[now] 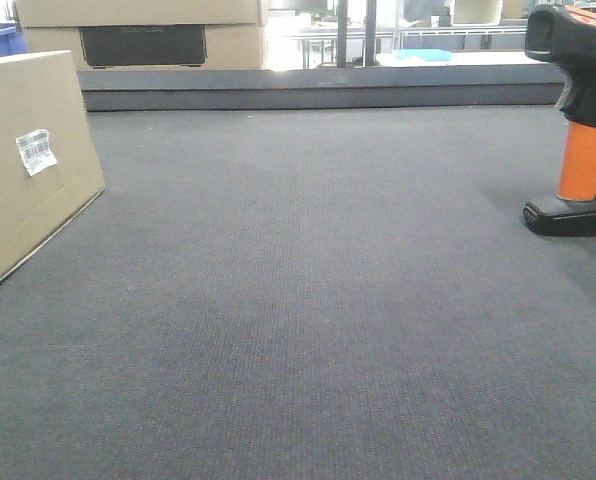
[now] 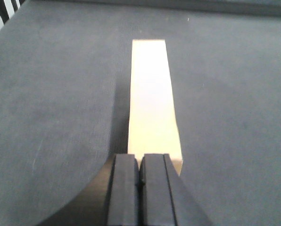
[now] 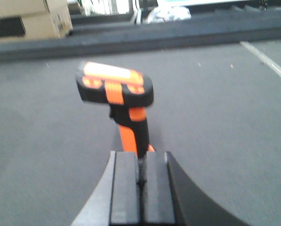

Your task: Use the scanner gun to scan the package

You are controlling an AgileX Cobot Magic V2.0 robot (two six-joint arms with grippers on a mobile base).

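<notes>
Cardboard package (image 1: 28, 160) with barcode label (image 1: 36, 151) stands at the table's left edge; the orange scanner gun (image 1: 583, 120) stands upright at its right edge. Left gripper (image 2: 139, 188) and right gripper (image 3: 141, 188) are closed, holding nothing.

Package (image 1: 28, 165): matt tan cardboard, white paper barcode label (image 1: 36, 151). Scanner gun (image 1: 581, 120): smooth orange-black plastic, slight sheen. Table surface (image 1: 308, 300): dark grey woven cloth, matt, fine-ribbed. Gripper pads (image 2: 125, 193): matt black rubbery.
</notes>
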